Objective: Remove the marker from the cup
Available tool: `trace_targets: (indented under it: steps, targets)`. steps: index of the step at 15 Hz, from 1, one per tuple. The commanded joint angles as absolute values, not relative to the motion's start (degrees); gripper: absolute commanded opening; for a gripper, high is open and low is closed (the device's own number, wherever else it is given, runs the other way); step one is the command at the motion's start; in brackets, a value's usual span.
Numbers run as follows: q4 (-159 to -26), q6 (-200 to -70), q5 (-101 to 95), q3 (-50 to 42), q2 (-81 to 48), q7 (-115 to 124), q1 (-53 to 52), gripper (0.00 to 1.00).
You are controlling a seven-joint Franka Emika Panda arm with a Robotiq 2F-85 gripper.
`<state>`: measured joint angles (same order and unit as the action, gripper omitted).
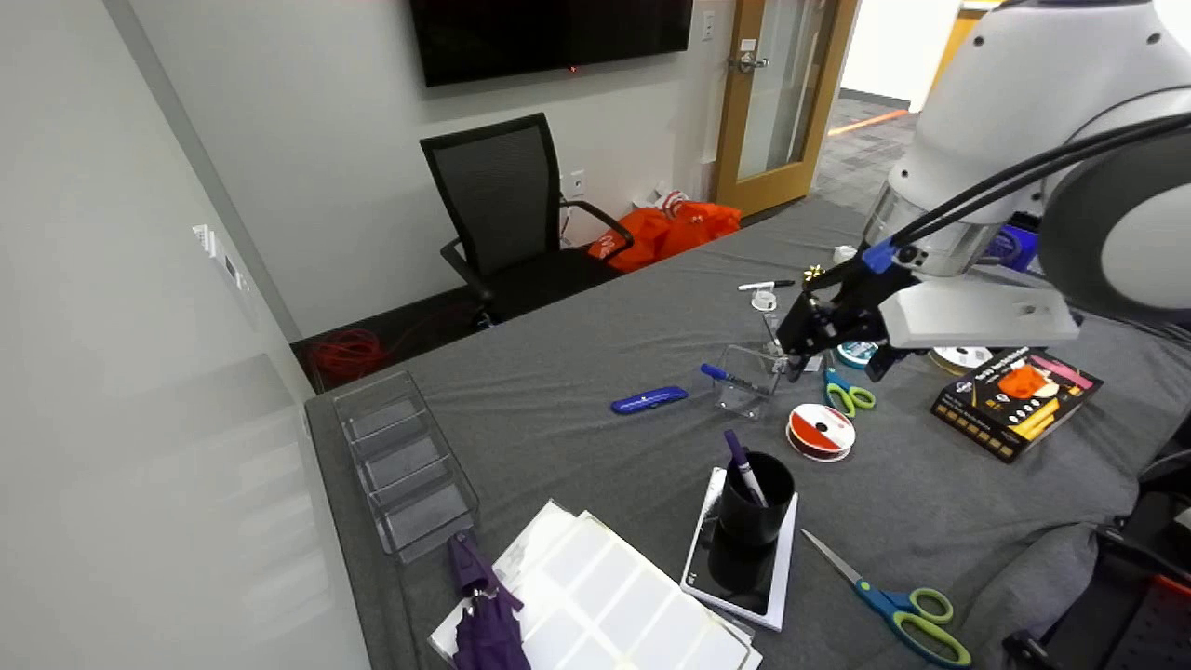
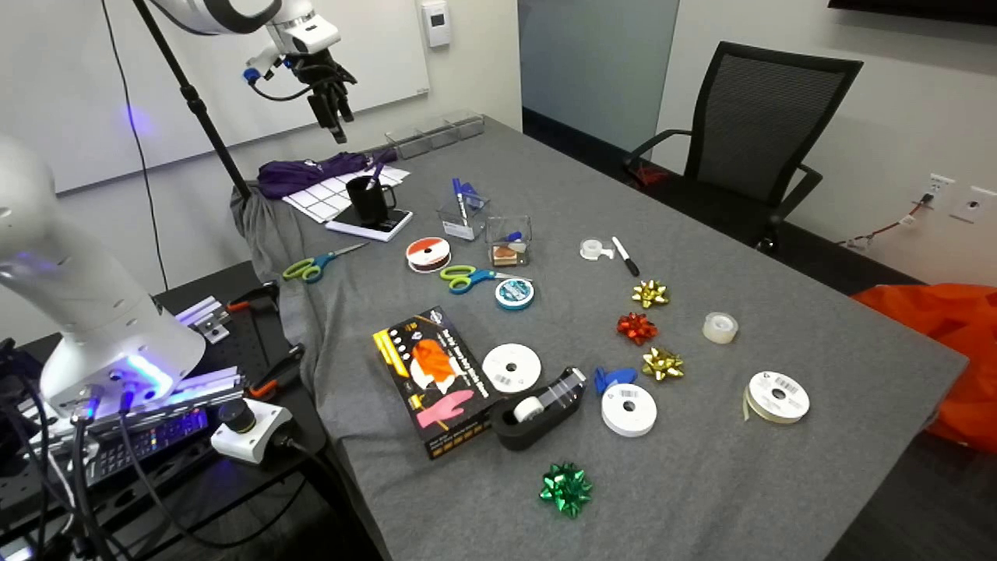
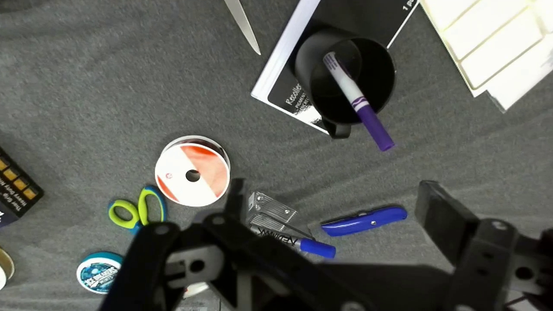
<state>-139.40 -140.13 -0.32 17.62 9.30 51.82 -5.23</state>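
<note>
The black cup (image 1: 740,523) stands upright on a black and white pack in both exterior views (image 2: 360,201). The marker (image 1: 736,450) in it has a purple cap and a white barrel. It leans in the cup with its cap sticking out over the rim, and it also shows in an exterior view (image 2: 377,172). In the wrist view the marker (image 3: 359,101) and the cup (image 3: 307,65) are at the top, ahead of the fingertips. My gripper (image 3: 332,185) is open and empty, above the table and apart from the cup. It also shows in both exterior views (image 1: 835,368) (image 2: 342,129).
Clear holders (image 1: 744,409) with a blue marker (image 3: 317,248) stand near the cup. A blue cutter (image 1: 649,400), a red-and-white ribbon spool (image 1: 821,432), closed scissors (image 1: 893,605) and label sheets (image 1: 605,596) lie around it. A box (image 2: 438,380) lies farther off.
</note>
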Motion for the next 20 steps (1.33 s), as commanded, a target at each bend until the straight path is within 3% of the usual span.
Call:
trace_targets:
  steps: [1,20]
  targets:
    - [-135.5,-143.8,-6.4,17.9,1.2,60.0,-6.2,1.00]
    - [-116.8,-138.5,-26.1,6.1,-23.5,72.1,-22.4,1.00]
